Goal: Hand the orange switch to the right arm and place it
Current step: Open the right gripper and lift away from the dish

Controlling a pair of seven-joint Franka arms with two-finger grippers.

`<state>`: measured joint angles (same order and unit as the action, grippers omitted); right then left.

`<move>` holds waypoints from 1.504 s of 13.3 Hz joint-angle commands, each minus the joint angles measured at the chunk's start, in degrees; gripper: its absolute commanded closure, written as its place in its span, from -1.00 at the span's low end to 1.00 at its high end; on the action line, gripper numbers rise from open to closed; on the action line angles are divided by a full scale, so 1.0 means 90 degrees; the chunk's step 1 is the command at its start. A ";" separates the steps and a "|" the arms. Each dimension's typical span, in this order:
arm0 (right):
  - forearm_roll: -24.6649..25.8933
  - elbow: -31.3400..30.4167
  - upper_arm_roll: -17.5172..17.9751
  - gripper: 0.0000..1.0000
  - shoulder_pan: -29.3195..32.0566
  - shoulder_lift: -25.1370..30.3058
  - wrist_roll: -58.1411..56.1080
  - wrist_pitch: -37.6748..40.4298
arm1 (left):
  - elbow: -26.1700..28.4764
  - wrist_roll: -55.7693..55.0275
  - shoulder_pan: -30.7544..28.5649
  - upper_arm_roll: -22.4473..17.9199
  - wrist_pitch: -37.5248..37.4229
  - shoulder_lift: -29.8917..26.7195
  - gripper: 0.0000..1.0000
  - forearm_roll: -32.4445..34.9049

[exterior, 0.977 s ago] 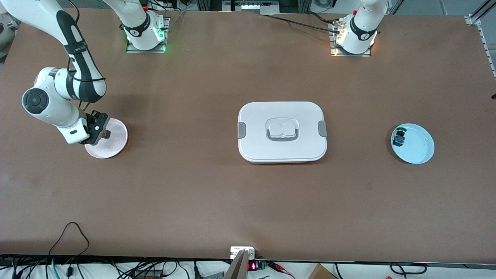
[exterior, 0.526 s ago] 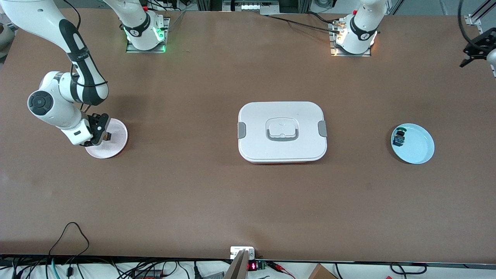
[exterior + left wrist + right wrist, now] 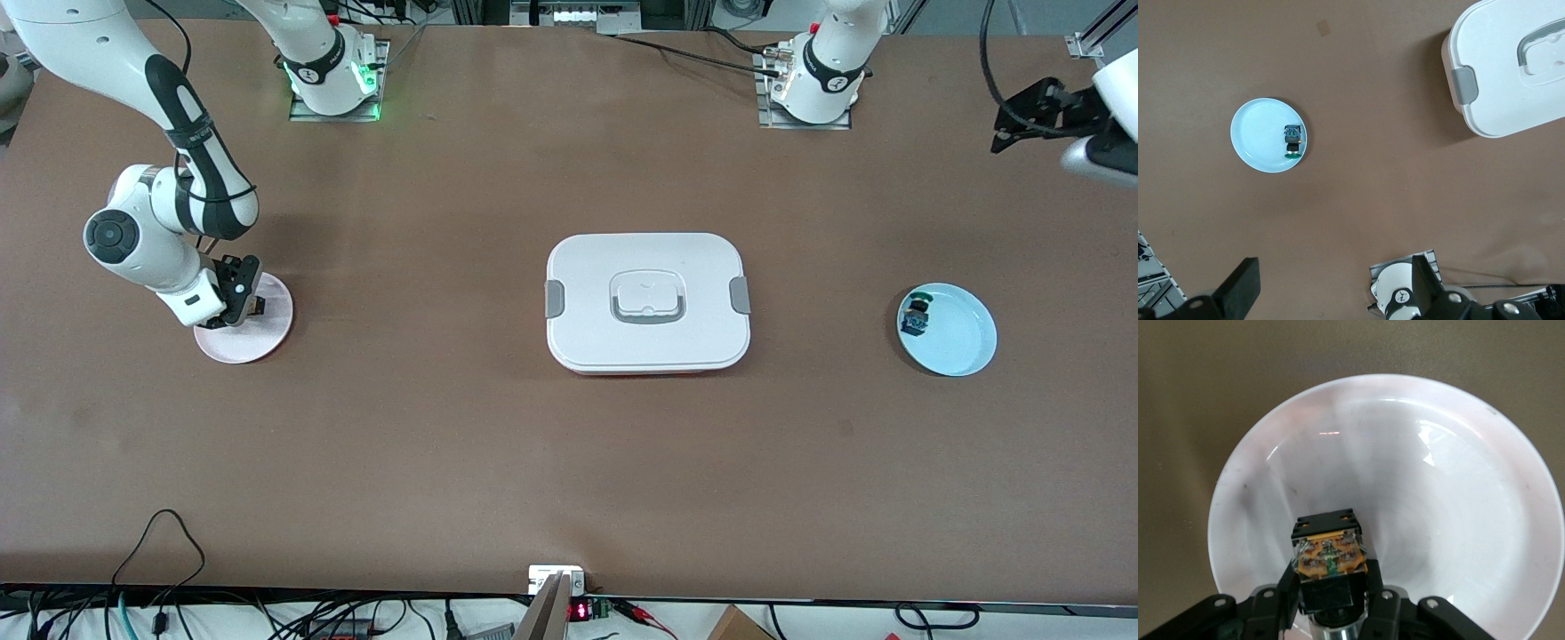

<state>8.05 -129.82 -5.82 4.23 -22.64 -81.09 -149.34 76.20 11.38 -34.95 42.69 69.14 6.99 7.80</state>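
Two arms work one brown table (image 3: 498, 462), and the handover itself appears complete. At the table's middle sits a closed white box (image 3: 647, 302) with grey latches, untouched. Toward the left arm's end, near that edge, lies a pale blue plate (image 3: 956, 342); a small green-topped part (image 3: 916, 317) rests inside it, against the rim. Toward the right arm's end, near that edge, lies a pink plate (image 3: 258, 338).

Right gripper (image 3: 242, 302) is low over the pink plate, fingers clamped on the switch (image 3: 1329, 560). In the right wrist view the switch shows its black frame and orange body, held between the fingertips over the plate's inner surface. Whether it touches the plate cannot be told.

Left gripper (image 3: 1036, 111) is up over the corner at its own end of the table, well apart from both plates, jaws wide and holding nothing. That arm is moving.

Assessment: the transfer is done and the carry to the pink plate is done. Outstanding: set the switch down on that plate, release it, and withdraw the right gripper.
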 commanded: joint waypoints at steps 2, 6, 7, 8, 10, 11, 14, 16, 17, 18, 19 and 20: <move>-0.0006 -0.0205 0.0099 -0.98 0.0165 0.0113 -0.0023 -0.0155 | 0.1676 -0.0200 -0.0334 -0.0095 0.1181 -0.0912 -1.00 -0.0447; -0.0035 -0.0049 0.0177 -1.00 0.0097 0.0561 0.0249 -0.0096 | 0.2820 -0.0385 -0.0531 -0.0095 0.2422 -0.0923 -1.00 -0.0476; -0.0045 0.0048 0.0265 -1.00 0.0096 0.0679 0.0453 -0.0048 | 0.2880 -0.0599 -0.0531 -0.0105 0.2502 -0.0913 -1.00 -0.0544; -0.0045 0.0233 0.0343 -1.00 0.0087 0.0776 0.0620 0.0127 | 0.2881 -0.0736 -0.0521 -0.0105 0.2503 -0.0903 -1.00 -0.0545; -0.0238 0.0827 0.0353 -1.00 -0.0001 0.0874 0.0990 0.0973 | 0.2842 -0.0757 -0.0550 -0.0105 0.2503 -0.0874 -1.00 -0.0603; -0.0753 0.1140 0.0353 -1.00 -0.0001 0.0894 0.1283 0.1471 | 0.2832 -0.0747 -0.0608 -0.0105 0.2493 -0.0874 -1.00 -0.0642; -0.1558 0.1932 0.0353 -1.00 -0.0060 0.0904 0.2044 0.2548 | 0.2745 -0.0747 -0.0599 -0.0057 0.2474 -0.0874 -1.00 -0.0652; -0.1568 0.2235 0.0344 -1.00 -0.0070 0.0943 0.3135 0.2910 | 0.2734 -0.0718 -0.0589 -0.0047 0.2454 -0.0874 -1.00 -0.0642; -0.1559 0.2411 0.0353 -1.00 -0.0118 0.0972 0.3895 0.3202 | 0.2734 -0.0689 -0.0589 -0.0056 0.2454 -0.0864 -1.00 -0.0642; -0.1559 0.2654 0.0353 -1.00 -0.0205 0.0982 0.4705 0.3591 | 0.2754 -0.0669 -0.0551 -0.0124 0.2483 -0.0942 -1.00 -0.0710; -0.1559 0.2869 0.0353 -1.00 -0.0245 0.1031 0.5409 0.4079 | 0.2744 -0.0689 -0.0376 -0.0202 0.2435 -0.0942 -1.00 -0.0711; -0.1559 0.3142 0.0353 -1.00 -0.0265 0.1089 0.5996 0.4586 | 0.2735 -0.0689 0.0032 -0.0599 0.2444 -0.0933 -1.00 -0.0720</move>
<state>-5.20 -105.78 -2.74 2.44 -13.71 -36.57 -115.33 100.55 4.80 -38.71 41.34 91.13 0.18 3.09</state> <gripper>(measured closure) 0.000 0.000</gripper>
